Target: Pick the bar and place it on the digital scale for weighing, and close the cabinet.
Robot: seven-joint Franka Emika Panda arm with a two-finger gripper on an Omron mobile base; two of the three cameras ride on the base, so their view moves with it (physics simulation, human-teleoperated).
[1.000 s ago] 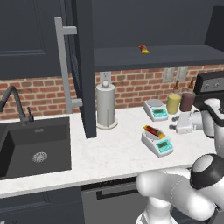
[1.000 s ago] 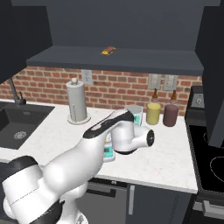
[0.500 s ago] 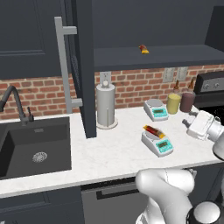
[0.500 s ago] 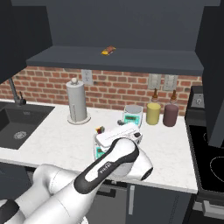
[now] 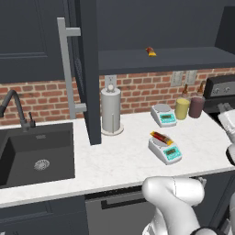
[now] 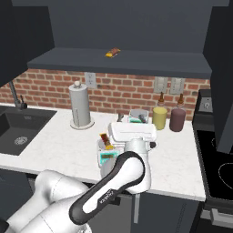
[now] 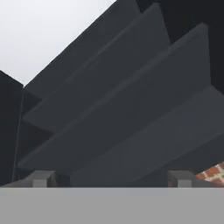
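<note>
Jaws (image 7: 109, 179) spread wide, empty | bar (image 5: 161, 137) on digital scale (image 5: 165, 150)

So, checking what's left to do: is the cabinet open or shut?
Open: the cabinet door stands edge-on, swung outward, exposing the shelf inside.

The robot's white hand hides part of the digital scale (image 6: 107, 157) in the right base view, the cabinet (image 5: 87, 69) runs off the frame's top, and the shelf item (image 6: 112, 53) is too small to identify.
</note>
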